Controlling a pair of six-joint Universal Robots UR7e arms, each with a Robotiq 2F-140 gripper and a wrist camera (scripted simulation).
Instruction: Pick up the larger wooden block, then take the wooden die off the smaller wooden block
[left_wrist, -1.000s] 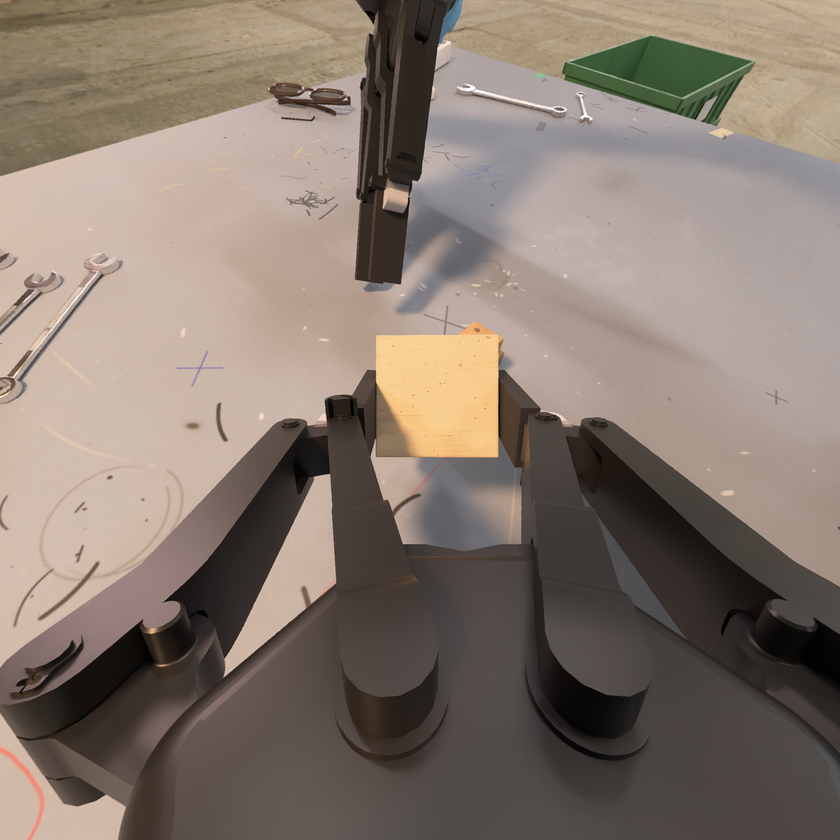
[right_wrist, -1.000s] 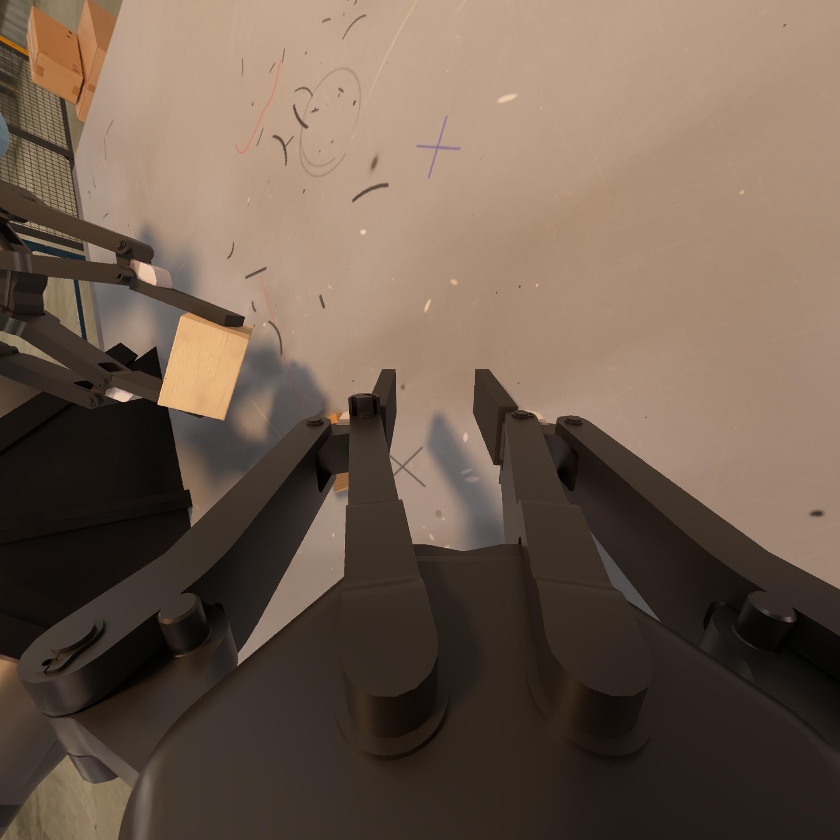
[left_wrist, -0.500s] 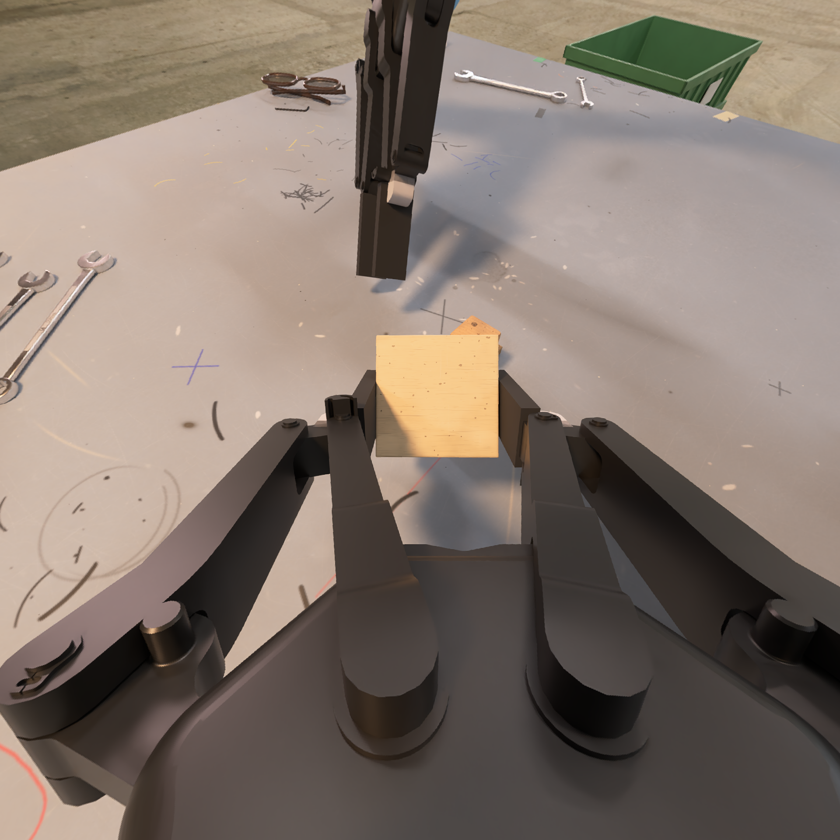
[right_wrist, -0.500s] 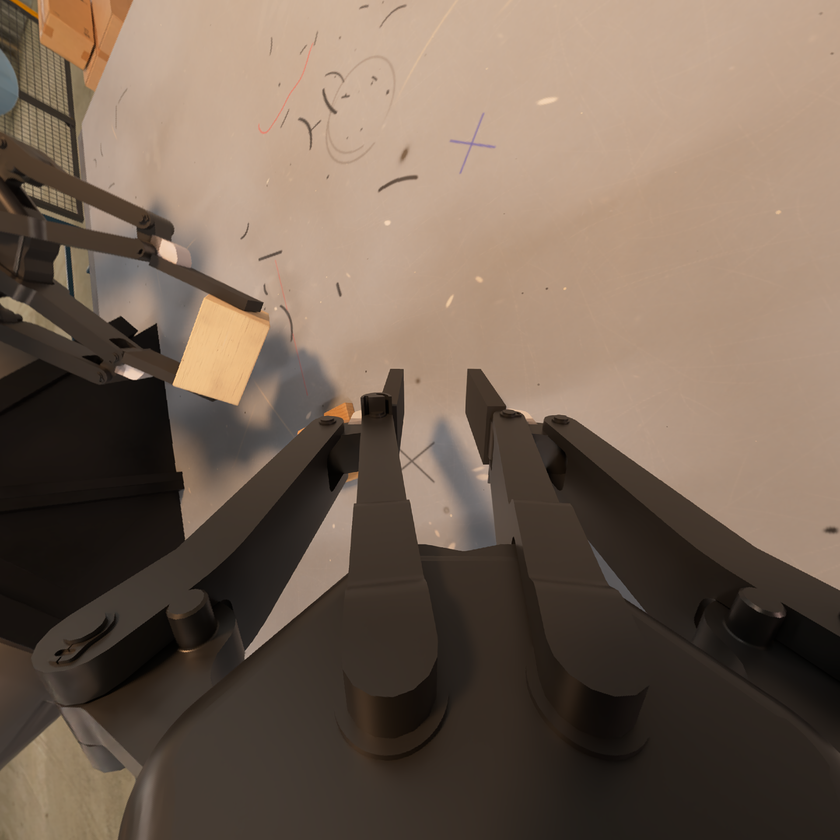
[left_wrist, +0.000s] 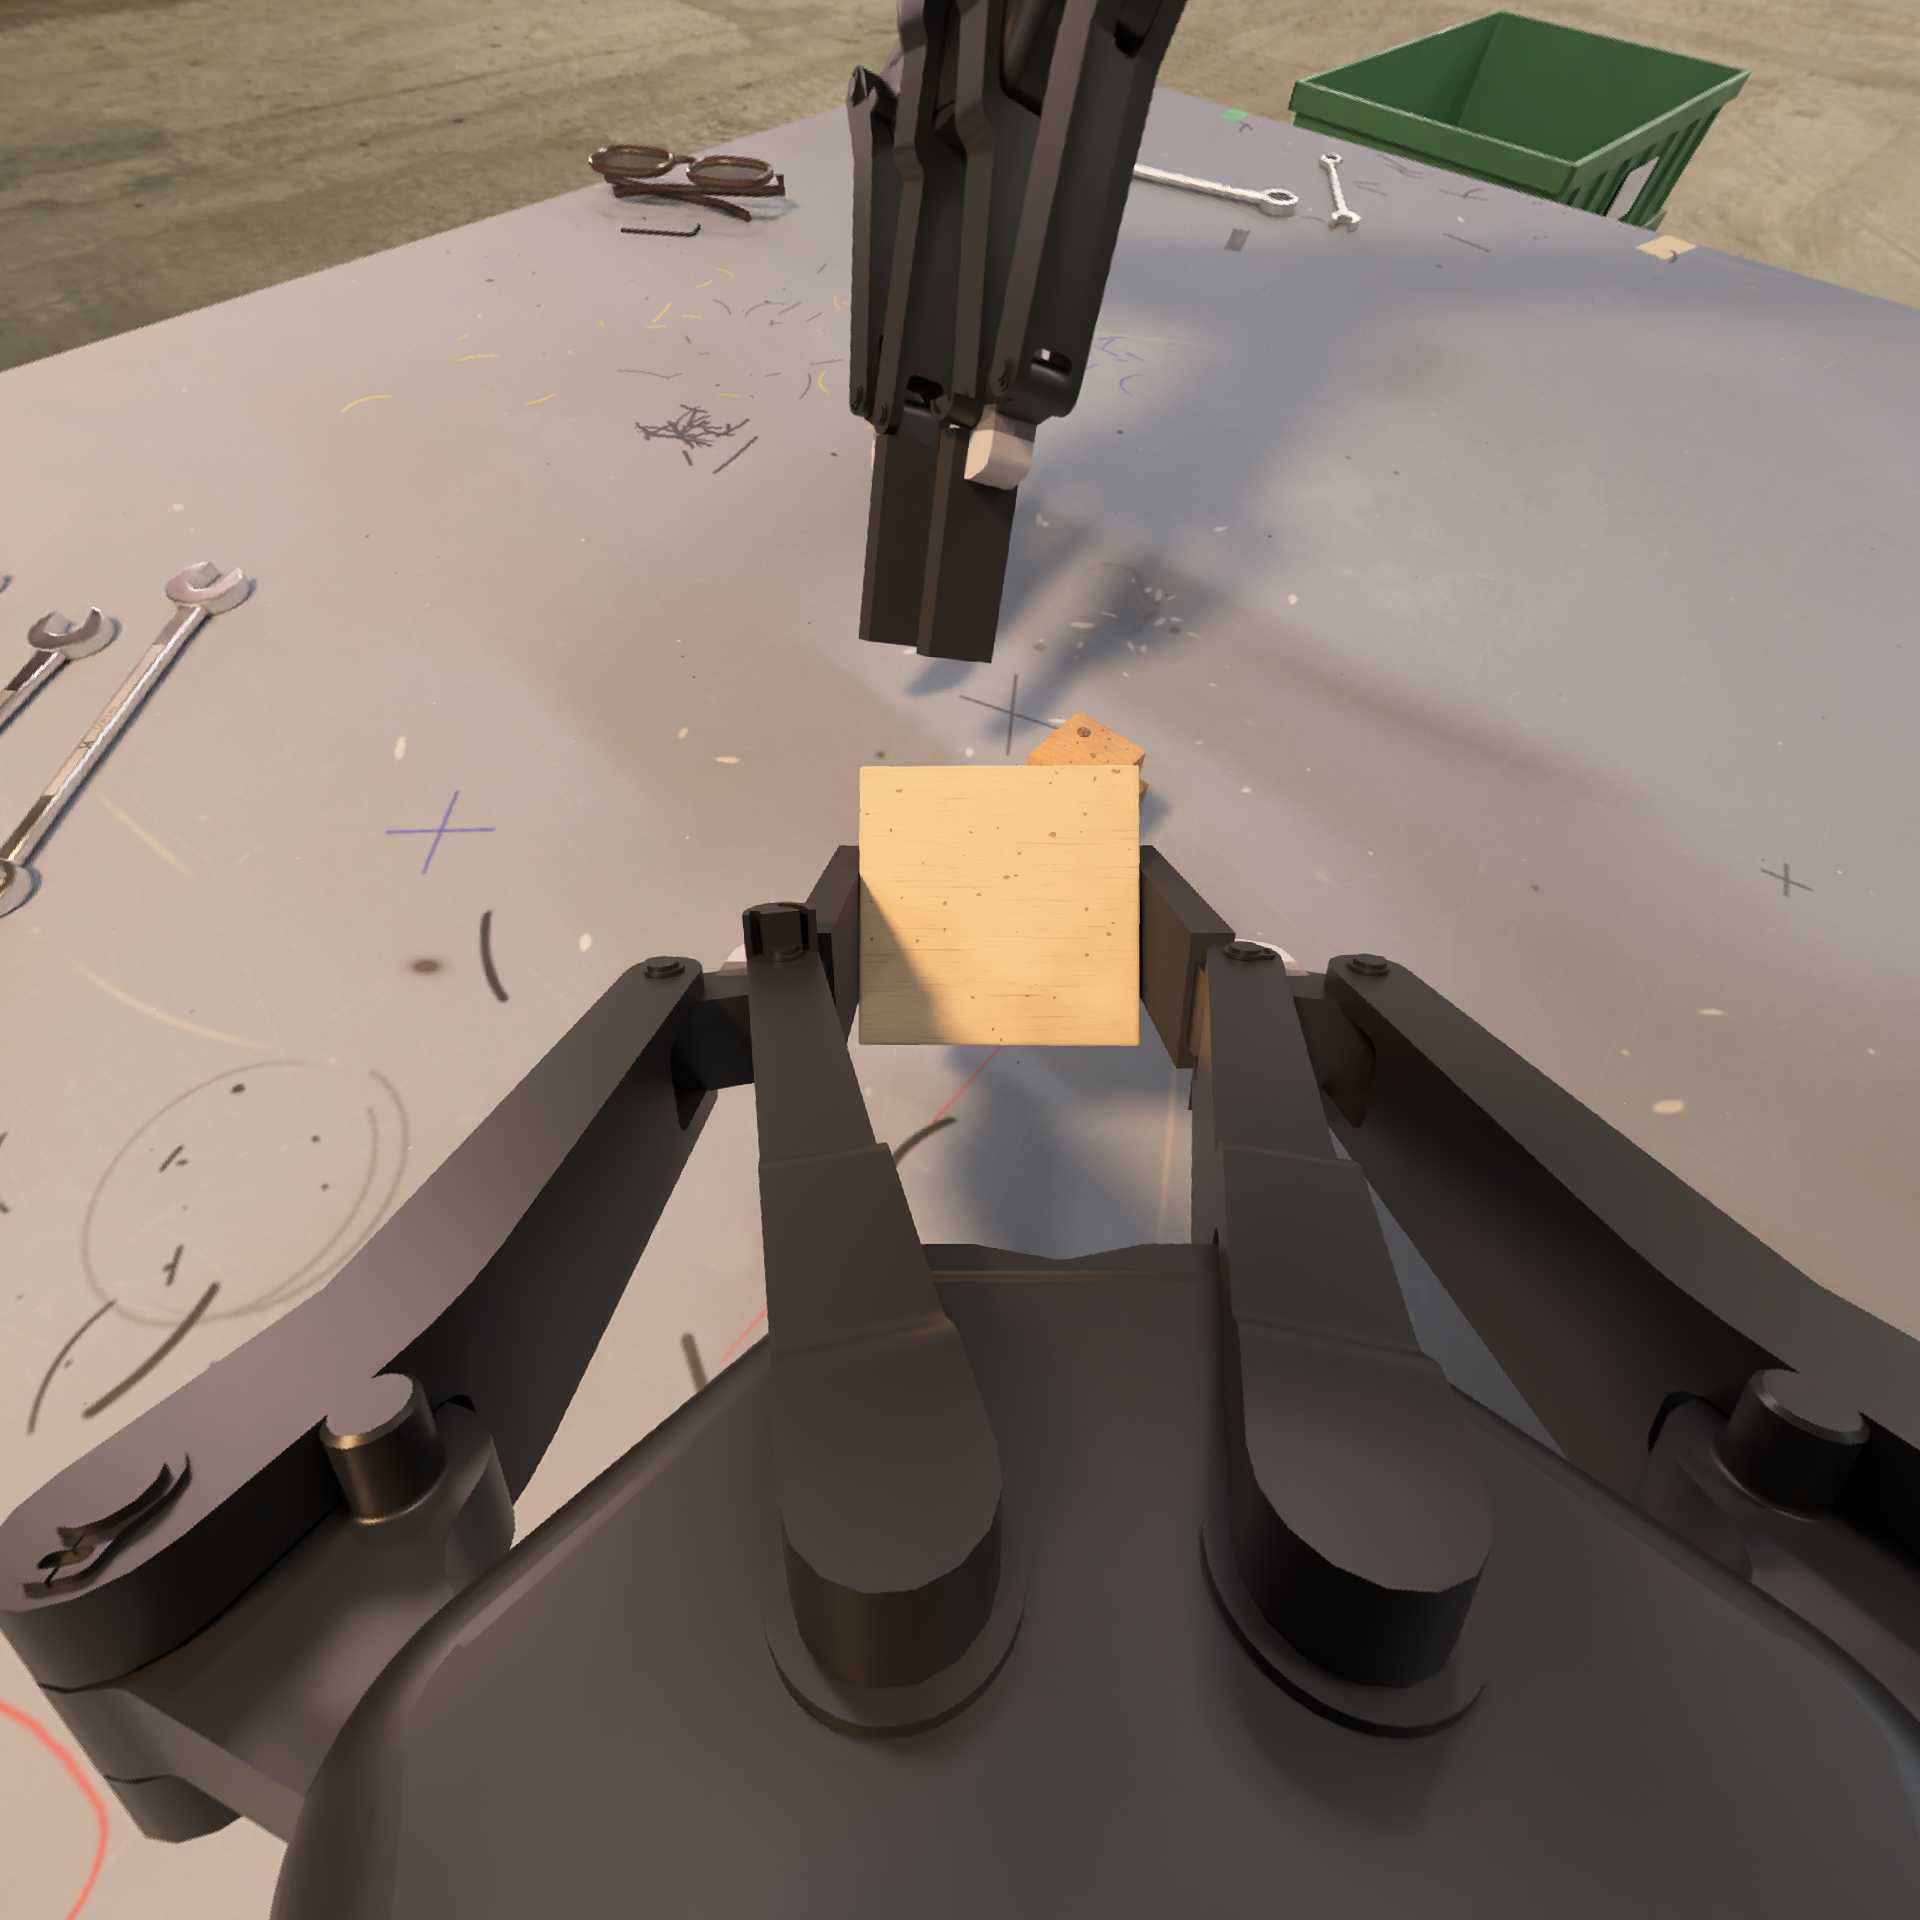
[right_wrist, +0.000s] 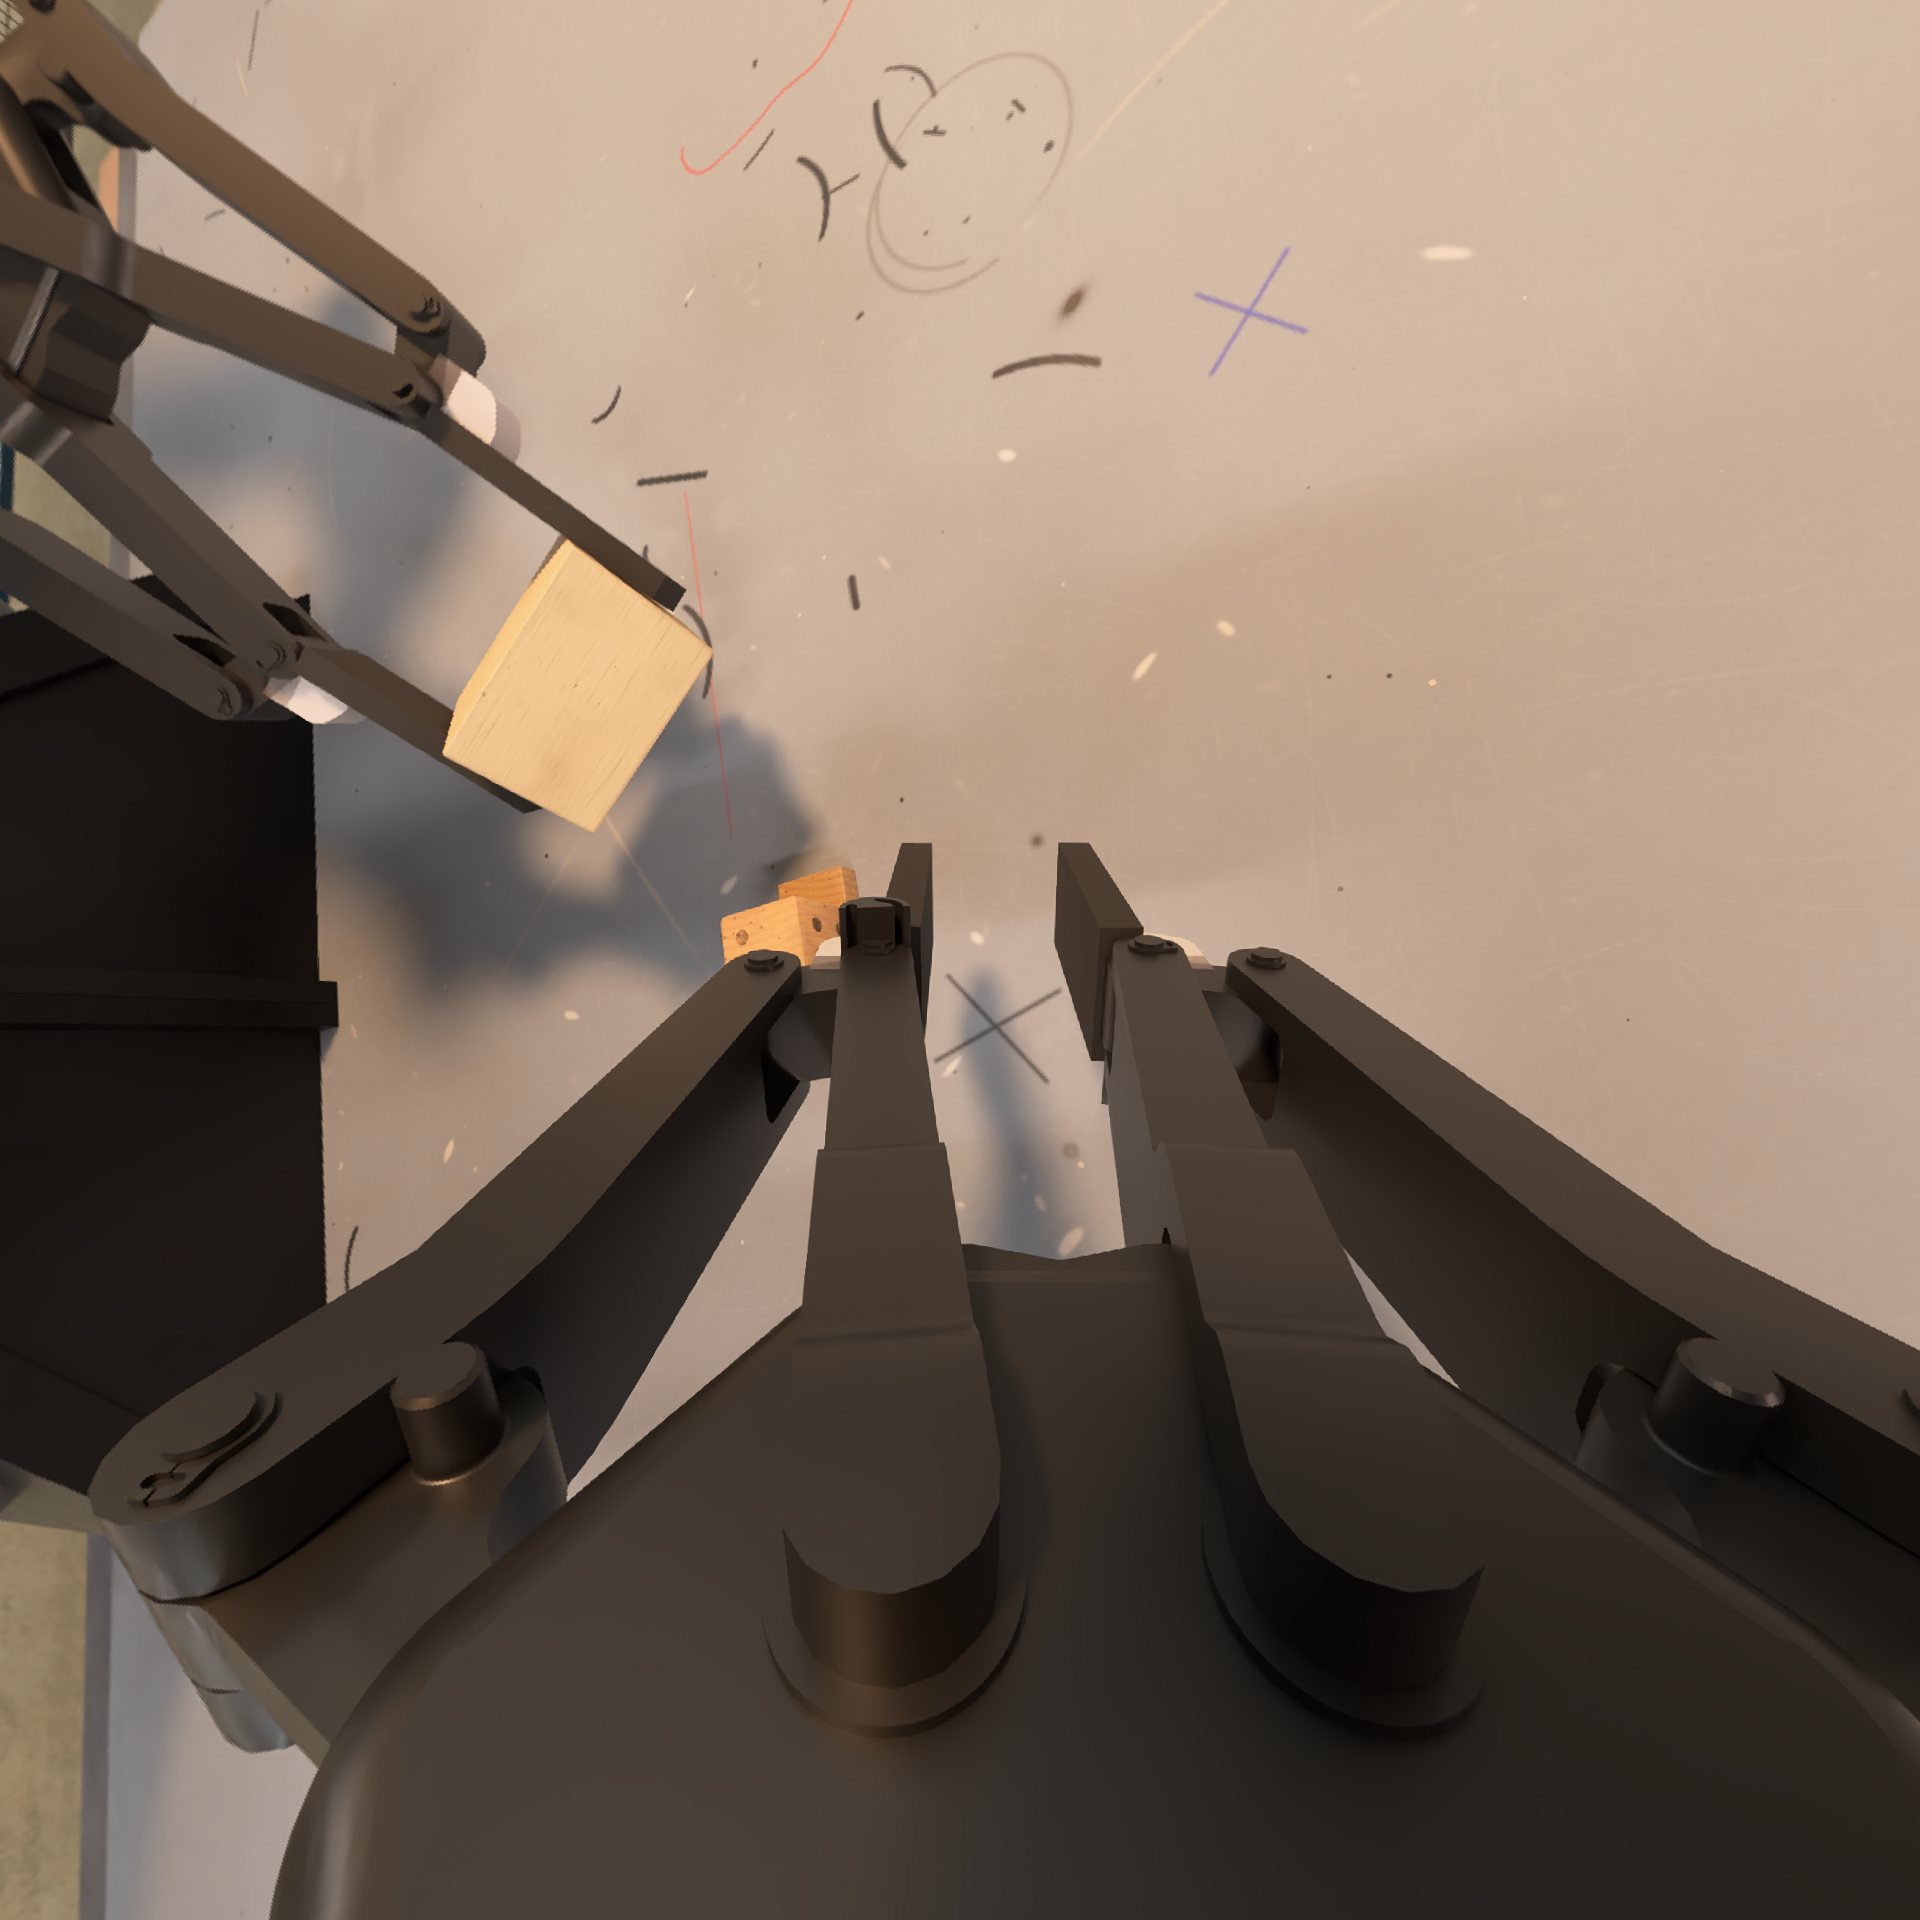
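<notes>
My left gripper (left_wrist: 1000, 914) is shut on the larger wooden block (left_wrist: 997, 904), a pale cube held above the grey table (left_wrist: 1455, 623). The block also shows in the right wrist view (right_wrist: 577, 686). The small orange wooden die (left_wrist: 1086, 740) peeks out just behind it. The smaller block under the die is mostly hidden. In the right wrist view the die (right_wrist: 774, 923) and a second orange piece (right_wrist: 821, 885) sit just left of my right gripper's left fingertip. My right gripper (right_wrist: 992, 894) hangs over a black cross mark, jaws slightly apart and empty; it also shows in the left wrist view (left_wrist: 928, 644).
Wrenches (left_wrist: 104, 717) lie at the table's left edge, and more wrenches (left_wrist: 1216, 187) at the far side. Glasses (left_wrist: 686, 171) lie at the back. A green bin (left_wrist: 1507, 104) stands beyond the far right corner. A dark box (right_wrist: 156, 935) is at the left.
My right gripper has moved closer to the die and its jaws have narrowed. My left gripper still holds the larger block, which looks nearer in the right wrist view.
</notes>
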